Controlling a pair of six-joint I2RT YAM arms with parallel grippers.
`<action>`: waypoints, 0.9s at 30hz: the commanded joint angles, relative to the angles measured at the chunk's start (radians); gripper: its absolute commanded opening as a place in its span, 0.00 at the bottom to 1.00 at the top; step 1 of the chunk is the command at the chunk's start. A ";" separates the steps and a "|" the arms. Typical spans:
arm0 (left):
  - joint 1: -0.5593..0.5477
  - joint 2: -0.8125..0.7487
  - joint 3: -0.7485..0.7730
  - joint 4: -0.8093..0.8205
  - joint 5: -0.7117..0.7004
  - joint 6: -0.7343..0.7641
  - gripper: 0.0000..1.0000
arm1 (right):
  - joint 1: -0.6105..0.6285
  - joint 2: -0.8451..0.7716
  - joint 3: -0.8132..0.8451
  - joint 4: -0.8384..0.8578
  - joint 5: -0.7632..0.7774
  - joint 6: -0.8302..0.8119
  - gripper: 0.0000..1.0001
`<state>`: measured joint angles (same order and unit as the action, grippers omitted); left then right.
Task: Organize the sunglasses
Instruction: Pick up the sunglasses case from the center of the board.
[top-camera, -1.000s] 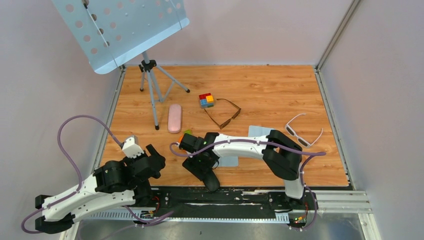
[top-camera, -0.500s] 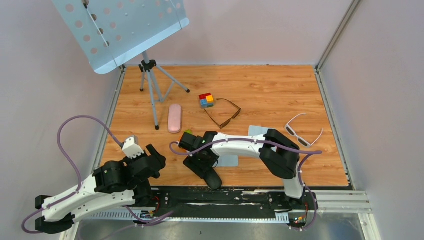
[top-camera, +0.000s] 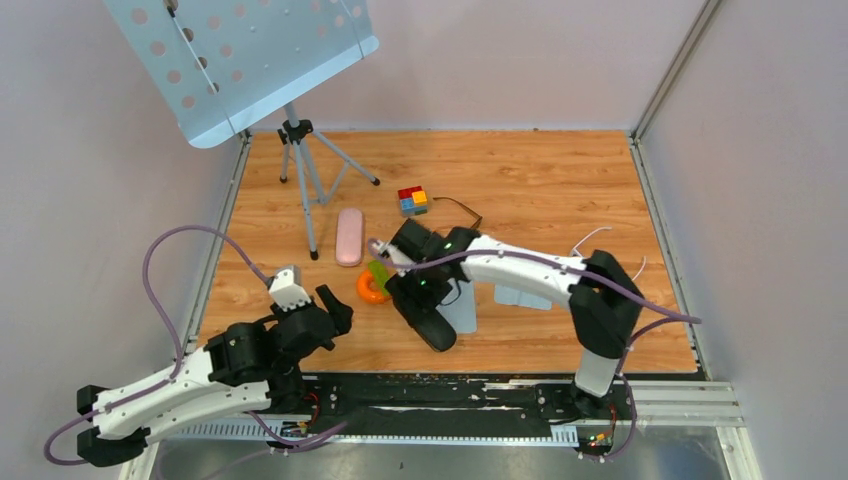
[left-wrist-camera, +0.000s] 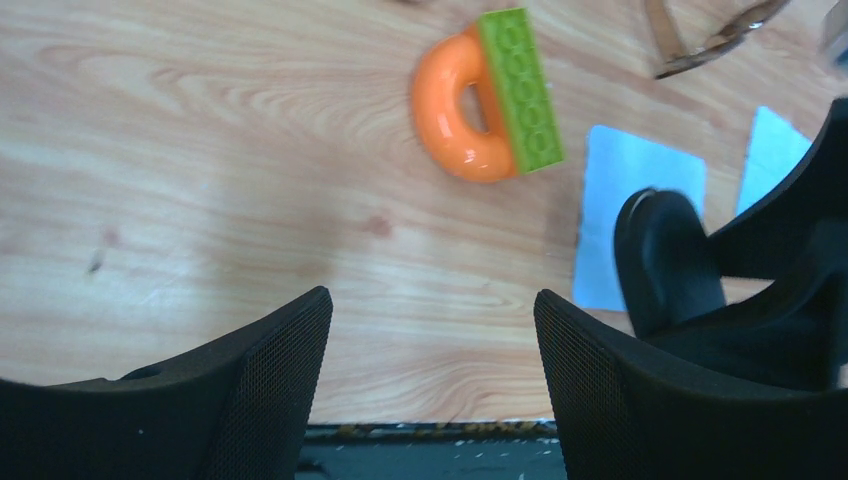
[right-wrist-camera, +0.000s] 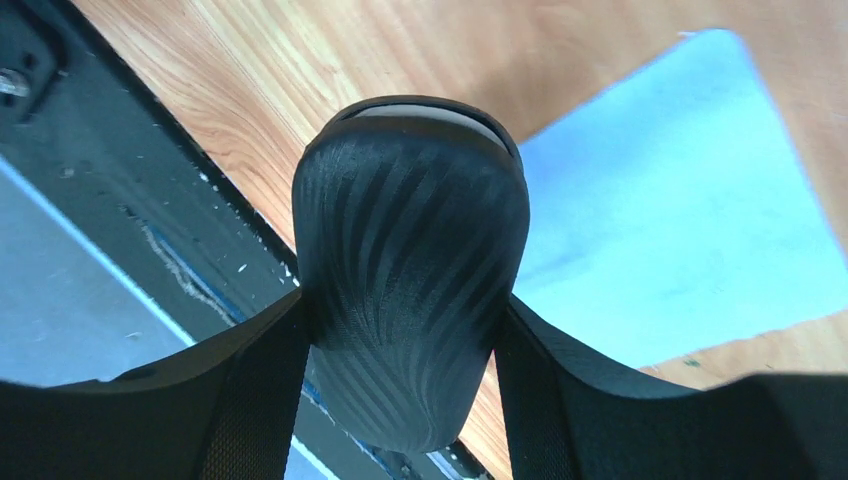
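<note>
Two right gripper (right-wrist-camera: 405, 300) fingers squeeze a black ribbed oval case (right-wrist-camera: 410, 230). The left gripper (left-wrist-camera: 430, 310) is spread wide, empty. The thin brown sunglasses (top-camera: 465, 207) lie just beyond the right fingers: probably light, bendy, breakable, so hold the frame front softly

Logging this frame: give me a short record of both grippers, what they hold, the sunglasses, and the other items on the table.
right gripper: fingers shut on the black oblong glasses case, by a light-blue cloth
left gripper: open, empty, above bare wood
brown-framed sunglasses: on the table, mostly hidden under the right arm in the top view
pink oblong case: lying on the wood, untouched
orange plastic ring: green toy brick across it
task state: sunglasses not yet gripped
</note>
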<state>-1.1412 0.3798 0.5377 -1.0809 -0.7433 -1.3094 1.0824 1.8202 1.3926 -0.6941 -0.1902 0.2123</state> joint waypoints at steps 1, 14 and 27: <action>-0.005 0.058 -0.039 0.369 -0.043 0.204 0.78 | -0.174 -0.121 -0.072 0.015 -0.253 -0.066 0.11; -0.005 0.244 -0.146 1.281 0.188 0.520 0.80 | -0.497 -0.326 -0.272 0.198 -0.851 -0.133 0.00; -0.005 0.427 -0.225 1.578 0.287 0.383 0.67 | -0.506 -0.416 -0.379 0.398 -0.959 0.001 0.00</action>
<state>-1.1412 0.7879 0.3290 0.3790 -0.4793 -0.8955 0.5922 1.4464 1.0386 -0.3870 -1.0729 0.1520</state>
